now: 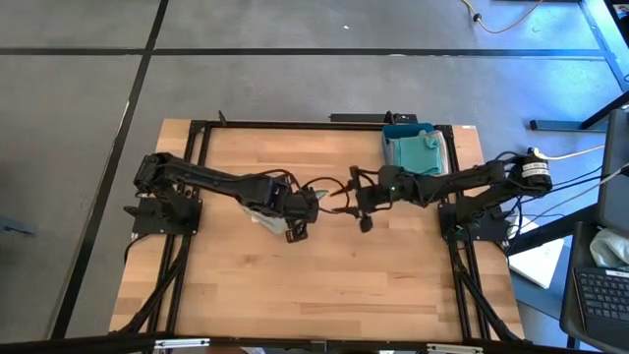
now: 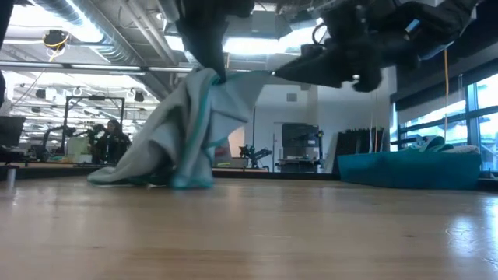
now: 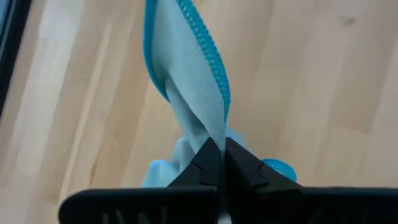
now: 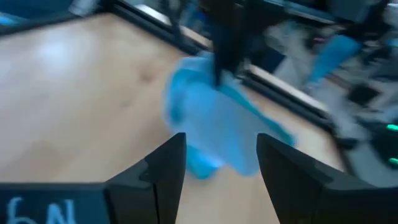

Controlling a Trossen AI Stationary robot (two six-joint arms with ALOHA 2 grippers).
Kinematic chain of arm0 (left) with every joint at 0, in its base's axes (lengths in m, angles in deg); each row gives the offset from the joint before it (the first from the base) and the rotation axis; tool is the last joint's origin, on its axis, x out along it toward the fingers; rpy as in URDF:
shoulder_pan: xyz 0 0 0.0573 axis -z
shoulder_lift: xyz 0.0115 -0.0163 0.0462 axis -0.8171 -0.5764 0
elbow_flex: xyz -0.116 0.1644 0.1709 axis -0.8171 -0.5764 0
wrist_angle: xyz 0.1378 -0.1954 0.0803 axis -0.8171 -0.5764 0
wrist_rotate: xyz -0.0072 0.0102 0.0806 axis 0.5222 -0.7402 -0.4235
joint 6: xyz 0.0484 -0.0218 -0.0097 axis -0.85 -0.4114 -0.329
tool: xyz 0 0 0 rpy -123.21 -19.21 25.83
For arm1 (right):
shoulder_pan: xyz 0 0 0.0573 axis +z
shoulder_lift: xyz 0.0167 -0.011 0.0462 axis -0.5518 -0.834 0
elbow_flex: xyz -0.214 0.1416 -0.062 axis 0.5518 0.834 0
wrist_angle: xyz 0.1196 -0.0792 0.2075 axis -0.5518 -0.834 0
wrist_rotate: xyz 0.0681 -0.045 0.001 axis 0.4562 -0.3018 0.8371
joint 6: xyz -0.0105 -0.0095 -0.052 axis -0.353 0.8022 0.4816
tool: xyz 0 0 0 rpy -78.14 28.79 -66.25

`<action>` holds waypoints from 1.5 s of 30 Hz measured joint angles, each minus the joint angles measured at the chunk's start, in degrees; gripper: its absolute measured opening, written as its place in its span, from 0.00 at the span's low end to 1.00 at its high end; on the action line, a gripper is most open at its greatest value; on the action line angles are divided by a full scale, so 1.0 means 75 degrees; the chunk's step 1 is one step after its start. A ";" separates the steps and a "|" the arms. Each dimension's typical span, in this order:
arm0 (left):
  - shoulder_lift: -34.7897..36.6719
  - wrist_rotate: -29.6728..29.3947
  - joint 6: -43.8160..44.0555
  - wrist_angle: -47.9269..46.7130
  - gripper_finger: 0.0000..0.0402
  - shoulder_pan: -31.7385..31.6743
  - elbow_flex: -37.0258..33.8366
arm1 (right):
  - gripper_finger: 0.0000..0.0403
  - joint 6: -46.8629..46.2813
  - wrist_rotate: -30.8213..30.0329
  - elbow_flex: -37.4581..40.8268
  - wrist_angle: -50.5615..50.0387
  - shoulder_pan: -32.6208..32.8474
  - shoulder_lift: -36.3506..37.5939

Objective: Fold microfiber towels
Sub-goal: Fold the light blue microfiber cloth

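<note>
- A blue tray (image 1: 390, 149) stands at the far edge of the counter (image 1: 324, 265), behind the right hand; folded pale green and teal towels (image 1: 418, 150) lie stacked in it.
- The left hand (image 3: 221, 149) has its fingers pressed together, pinching a fold of a light grey towel with a teal edge (image 2: 183, 132).
- That towel hangs from the left hand, its lower part bunched on the counter beneath.
- The right hand (image 4: 217, 158) is spread and holds nothing; the towel lies just ahead of it.
- Both arms reach inward over the middle of the counter, the hands near each other, raised above the wood.
</note>
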 joint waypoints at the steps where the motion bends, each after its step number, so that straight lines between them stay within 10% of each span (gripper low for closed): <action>1: 0.0000 0.0010 0.0000 -0.0001 0.00 0.0026 0.0022 | 0.49 0.0123 -0.0219 -0.0066 -0.0001 0.0037 -0.0022; 30: 0.0000 0.0102 0.0364 0.0039 0.00 0.0386 0.0023 | 0.47 0.1680 0.0171 -0.0394 0.1925 0.0115 -0.1449; 45: 0.0000 0.0043 0.0358 0.0026 0.00 0.0521 0.0023 | 0.03 0.1713 0.0168 -0.0394 0.1750 0.0103 -0.1446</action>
